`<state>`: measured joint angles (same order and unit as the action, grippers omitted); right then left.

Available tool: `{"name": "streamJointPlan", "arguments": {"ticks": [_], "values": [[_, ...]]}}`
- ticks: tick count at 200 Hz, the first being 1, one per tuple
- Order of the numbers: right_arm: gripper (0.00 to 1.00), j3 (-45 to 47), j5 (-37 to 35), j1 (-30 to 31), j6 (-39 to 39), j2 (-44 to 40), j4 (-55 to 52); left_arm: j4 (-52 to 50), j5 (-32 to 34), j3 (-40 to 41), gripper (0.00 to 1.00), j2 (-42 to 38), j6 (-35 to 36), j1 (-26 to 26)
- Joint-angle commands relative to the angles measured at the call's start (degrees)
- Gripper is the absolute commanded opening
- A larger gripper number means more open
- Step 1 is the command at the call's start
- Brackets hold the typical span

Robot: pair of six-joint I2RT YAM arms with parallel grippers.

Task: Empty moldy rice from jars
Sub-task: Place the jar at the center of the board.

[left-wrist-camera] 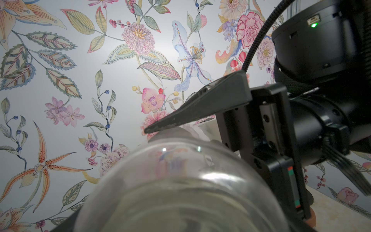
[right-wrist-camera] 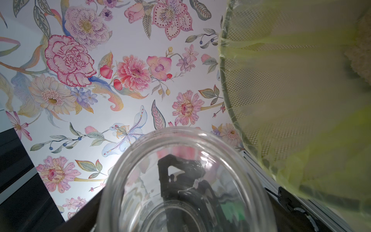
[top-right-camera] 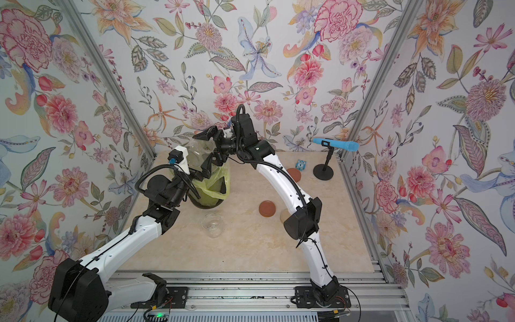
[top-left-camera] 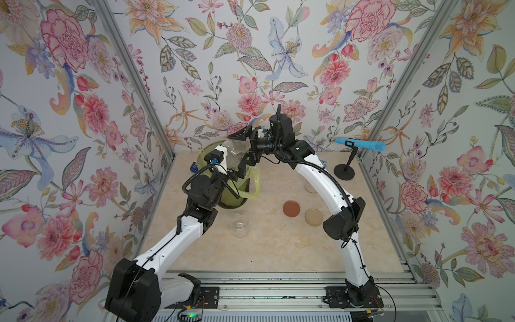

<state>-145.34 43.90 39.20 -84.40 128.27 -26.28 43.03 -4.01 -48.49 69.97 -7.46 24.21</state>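
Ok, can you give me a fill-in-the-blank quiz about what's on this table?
1. The bin under the raised jar is coloured ____.
2. The standing jar has no ____ on it.
3. Beside the beige lid lies a loose lid coloured ____.
4. The microphone on its stand is ____.
Missing words: green, lid, reddish-brown, blue.

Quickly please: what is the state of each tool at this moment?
Left tool: opening around the clear jar in the air.
Right tool: closed on the same jar.
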Motion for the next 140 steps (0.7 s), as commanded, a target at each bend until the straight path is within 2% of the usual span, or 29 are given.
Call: {"name": "streamJointPlan", "arguments": {"ticks": [1, 88, 94, 140], "values": [[0.0, 0.3, 2.0, 0.1, 1.5, -1.0, 3.5, -0.6, 1.6, 0.4, 1.0, -2.4, -0.3, 0.7], [0.0, 2.8, 0.7, -1.7, 5.4, -2.4, 3.5, -6.8, 1.9, -0.2, 1.0, -8.9, -0.3, 0.7], [0.0, 3.1, 0.6, -3.5, 5.9, -2.5, 3.5, -7.6, 2.0, -0.2, 1.0, -9.2, -0.2, 0.7], [0.0, 6.8, -0.2, -5.1, 10.4, -4.8, 3.3, -15.3, 1.9, -2.3, 1.0, -11.4, 0.6, 0.7]]}}
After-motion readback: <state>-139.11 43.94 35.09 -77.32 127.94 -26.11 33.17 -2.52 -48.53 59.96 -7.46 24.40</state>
